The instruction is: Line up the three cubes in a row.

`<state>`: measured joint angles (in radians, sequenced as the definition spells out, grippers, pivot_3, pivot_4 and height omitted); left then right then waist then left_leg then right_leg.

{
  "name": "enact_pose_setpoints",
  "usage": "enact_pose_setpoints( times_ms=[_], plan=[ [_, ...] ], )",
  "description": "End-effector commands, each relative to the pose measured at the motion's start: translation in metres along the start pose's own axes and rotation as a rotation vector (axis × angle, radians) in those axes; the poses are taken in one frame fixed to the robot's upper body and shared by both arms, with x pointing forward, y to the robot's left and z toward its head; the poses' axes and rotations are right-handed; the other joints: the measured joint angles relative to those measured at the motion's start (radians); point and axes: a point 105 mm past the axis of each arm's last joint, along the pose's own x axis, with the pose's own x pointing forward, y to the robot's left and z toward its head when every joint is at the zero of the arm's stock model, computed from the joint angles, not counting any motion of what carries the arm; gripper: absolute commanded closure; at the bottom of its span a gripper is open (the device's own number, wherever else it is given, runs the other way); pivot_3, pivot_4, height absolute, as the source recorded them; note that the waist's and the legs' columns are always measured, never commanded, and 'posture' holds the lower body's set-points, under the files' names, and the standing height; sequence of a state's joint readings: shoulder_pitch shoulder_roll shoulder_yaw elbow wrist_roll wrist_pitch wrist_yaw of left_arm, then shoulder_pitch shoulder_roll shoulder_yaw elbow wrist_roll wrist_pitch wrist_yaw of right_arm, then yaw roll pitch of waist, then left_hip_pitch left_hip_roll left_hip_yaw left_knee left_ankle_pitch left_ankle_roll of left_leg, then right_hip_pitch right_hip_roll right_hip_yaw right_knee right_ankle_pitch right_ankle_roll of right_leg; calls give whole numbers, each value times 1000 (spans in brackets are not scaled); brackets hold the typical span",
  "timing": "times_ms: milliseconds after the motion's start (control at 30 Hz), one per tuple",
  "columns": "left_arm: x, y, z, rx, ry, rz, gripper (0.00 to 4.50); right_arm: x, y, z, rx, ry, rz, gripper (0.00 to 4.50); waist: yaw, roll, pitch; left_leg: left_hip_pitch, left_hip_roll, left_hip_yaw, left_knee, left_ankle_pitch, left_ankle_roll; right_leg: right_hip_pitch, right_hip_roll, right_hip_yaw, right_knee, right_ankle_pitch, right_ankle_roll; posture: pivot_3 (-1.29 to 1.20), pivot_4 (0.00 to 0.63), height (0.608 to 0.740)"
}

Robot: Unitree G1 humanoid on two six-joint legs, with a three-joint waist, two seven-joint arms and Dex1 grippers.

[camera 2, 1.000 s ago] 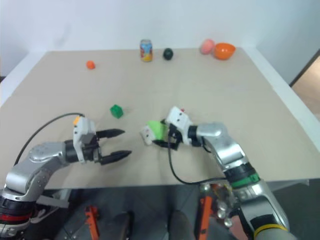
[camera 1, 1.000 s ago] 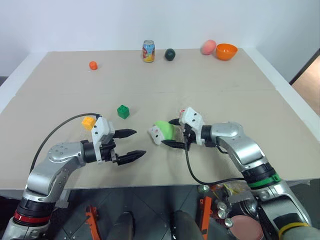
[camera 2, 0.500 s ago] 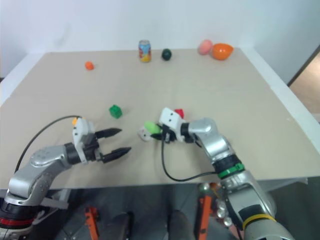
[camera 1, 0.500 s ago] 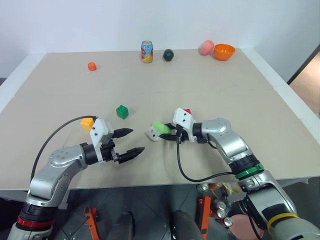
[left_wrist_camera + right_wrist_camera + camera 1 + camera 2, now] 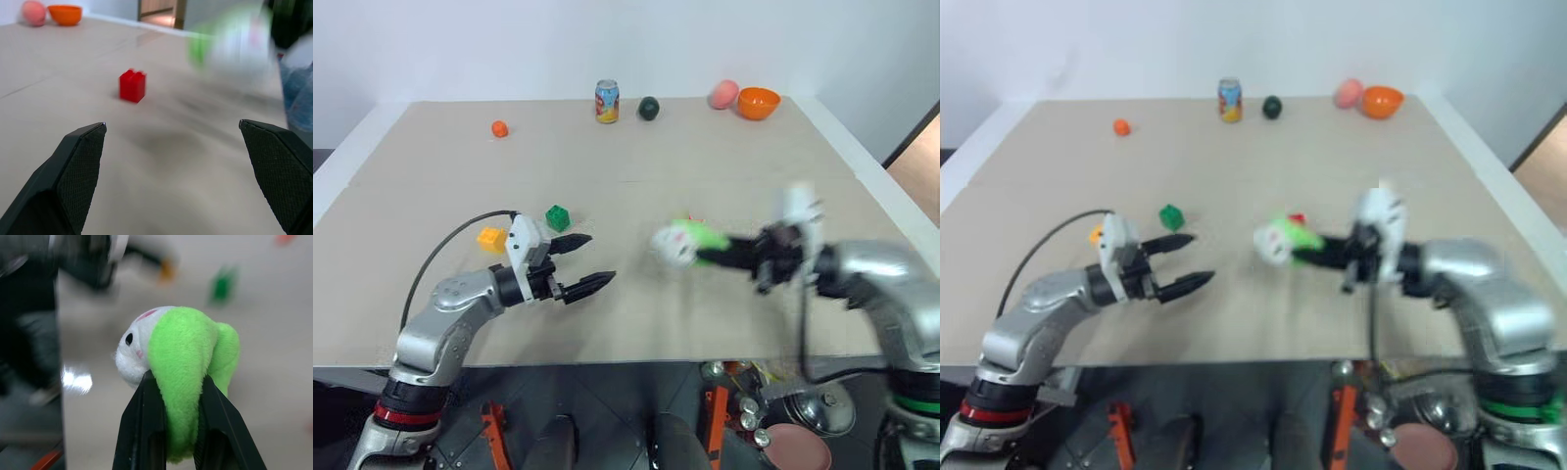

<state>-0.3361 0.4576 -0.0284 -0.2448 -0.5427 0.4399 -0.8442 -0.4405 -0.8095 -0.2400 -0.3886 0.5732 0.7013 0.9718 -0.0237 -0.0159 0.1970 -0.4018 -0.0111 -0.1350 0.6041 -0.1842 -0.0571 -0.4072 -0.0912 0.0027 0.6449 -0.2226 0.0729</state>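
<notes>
Pinching a plush toy (image 5: 178,377) aloft, the right gripper (image 5: 178,431) could drop it onto the red cube (image 5: 132,86); left gripper (image 5: 585,262) hovers spread.

Robot lab, test table (image 5: 724,157) with small objects, white wall (image 5: 460,49)

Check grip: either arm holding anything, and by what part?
Right gripper pinches the plush toy by its green back, off the table. Left gripper is open, empty.
</notes>
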Motion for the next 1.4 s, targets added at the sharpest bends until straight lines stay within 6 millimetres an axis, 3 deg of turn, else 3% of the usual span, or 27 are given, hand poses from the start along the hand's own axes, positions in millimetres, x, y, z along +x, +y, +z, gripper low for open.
enact_pose_setpoints(
  times_ms=[33,200,333,600,767,867,933,1033,1133,1267,1400],
  plan=[
    [7,7,5,15,-26,31,0,-9,-46,-25,-47,124,-351,4076,0,-2,0,0,2,3,0,0,1,1,0,-1,0,0,-1,0,150,740],
    [13,7,5,12,-30,5,0,-12,-92,-69,-39,268,-736,4076,-1,-2,0,-2,5,10,3,2,2,-1,0,1,0,4,-1,0,150,740],
    [16,6,5,14,-27,-8,0,-7,-109,-76,-11,254,-885,2675,-1,-2,0,-4,5,13,2,3,1,-3,0,4,0,6,4,0,150,740],
    [16,5,3,2,-29,-11,0,-5,-129,-63,1,167,-994,19,-2,-2,0,-5,5,15,0,2,1,-3,0,5,0,4,7,0,150,740],
    [13,2,1,-13,-29,-12,0,-6,-138,-55,21,117,-1027,19,-3,-2,0,-4,5,16,1,2,2,-3,0,5,0,5,6,0,150,740],
    [11,2,0,-17,-27,-10,0,-7,-141,-40,31,32,-1029,19,-4,-2,0,-4,6,16,1,3,2,-3,0,5,0,5,6,0,150,740],
    [7,5,0,-13,-22,-4,0,3,-129,-22,67,-67,-916,19,-4,-2,0,-4,6,16,1,3,2,-3,0,5,0,5,6,0,150,740],
    [-1,11,-1,14,7,10,0,31,-75,-7,26,-105,-576,19,-6,-1,0,-4,6,15,-1,2,2,-3,0,5,0,4,7,0,150,740],
    [-13,10,-5,34,45,-7,0,34,-32,-21,-29,3,-396,19,-7,-1,0,-4,7,16,-1,1,4,-2,1,4,0,2,7,0,150,740],
    [-20,9,-6,39,66,-37,0,25,-14,-39,-4,111,-351,19,-3,-1,0,-4,6,17,-1,1,5,-2,0,4,0,1,7,0,150,740],
    [-21,7,-9,70,96,-71,0,31,-2,-52,27,155,-336,19,-1,-1,0,-4,7,17,1,1,5,-2,0,3,0,0,1,0,150,740]
  ],
)
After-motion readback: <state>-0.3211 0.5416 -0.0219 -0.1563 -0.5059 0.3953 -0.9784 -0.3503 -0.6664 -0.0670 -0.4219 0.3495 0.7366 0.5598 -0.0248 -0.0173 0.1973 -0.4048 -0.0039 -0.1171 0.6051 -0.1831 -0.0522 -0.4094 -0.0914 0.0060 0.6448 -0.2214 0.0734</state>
